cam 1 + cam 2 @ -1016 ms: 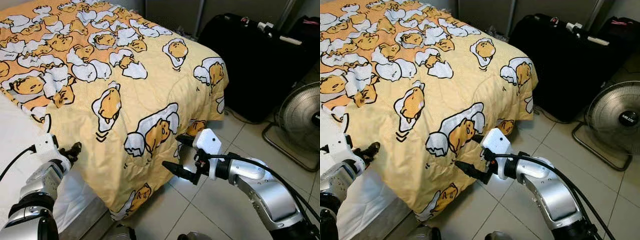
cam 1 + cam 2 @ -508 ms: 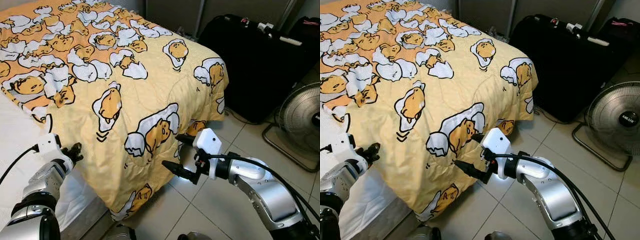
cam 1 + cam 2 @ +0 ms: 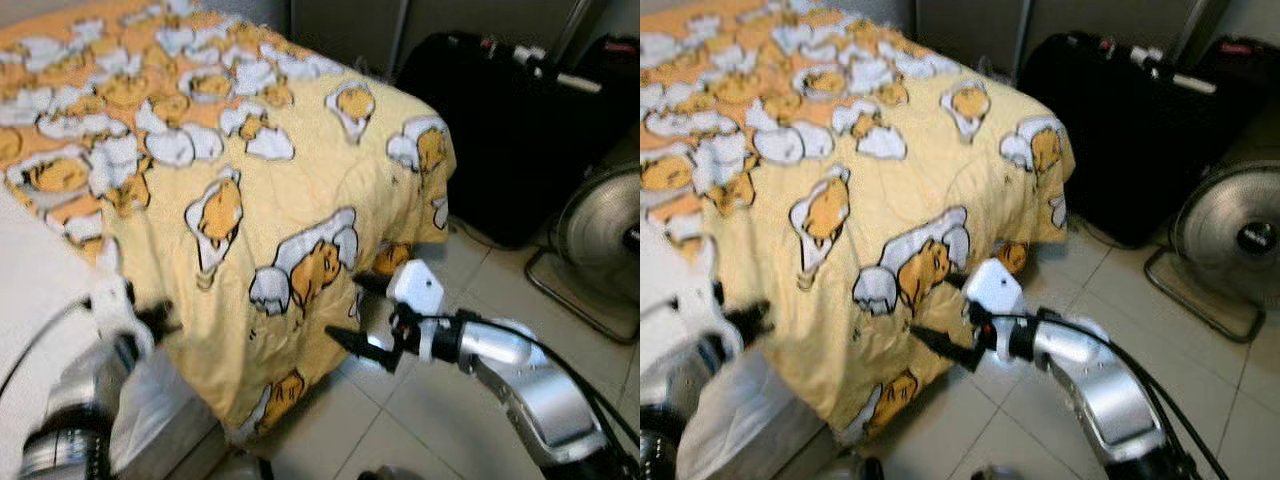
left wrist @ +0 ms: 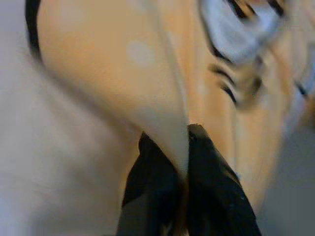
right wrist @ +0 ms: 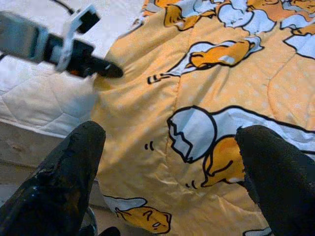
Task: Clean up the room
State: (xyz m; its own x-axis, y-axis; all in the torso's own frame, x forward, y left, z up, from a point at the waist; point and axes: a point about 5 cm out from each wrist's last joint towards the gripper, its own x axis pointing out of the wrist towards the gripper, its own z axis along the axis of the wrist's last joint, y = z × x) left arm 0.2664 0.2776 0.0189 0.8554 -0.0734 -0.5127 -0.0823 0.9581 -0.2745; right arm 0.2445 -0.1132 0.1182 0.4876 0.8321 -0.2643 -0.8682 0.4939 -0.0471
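the head views are blurred. on the left lies the bed (image 3: 40,250), its white mattress bare along the near side, and the yellow quilt (image 3: 260,170) with its egg cartoon print is spread over the rest of it, hanging down over the foot corner toward the tiled floor (image 3: 440,400).

the left hand (image 4: 183,147) is at the quilt's loose edge on the near side of the bed, where the yellow cloth meets the white mattress. in the left wrist view its two black fingers (image 4: 211,172) stand close together with a fold of the quilt's edge running down between them, so it is clamped on the quilt. the right wrist view shows the same from across: the black tip of that hand pressed into the quilt's rim, just above the mattress.

the right hand (image 3: 362,315) hangs low in front of the draped corner of the quilt, near the cloth but apart from it. its fingers (image 5: 59,182) are spread wide, one above and one below, with nothing between them.

behind the bed's corner a black suitcase (image 3: 500,130) stands on the floor, and at the far right there is a floor fan (image 3: 600,230) on a wire base, beside the suitcase.
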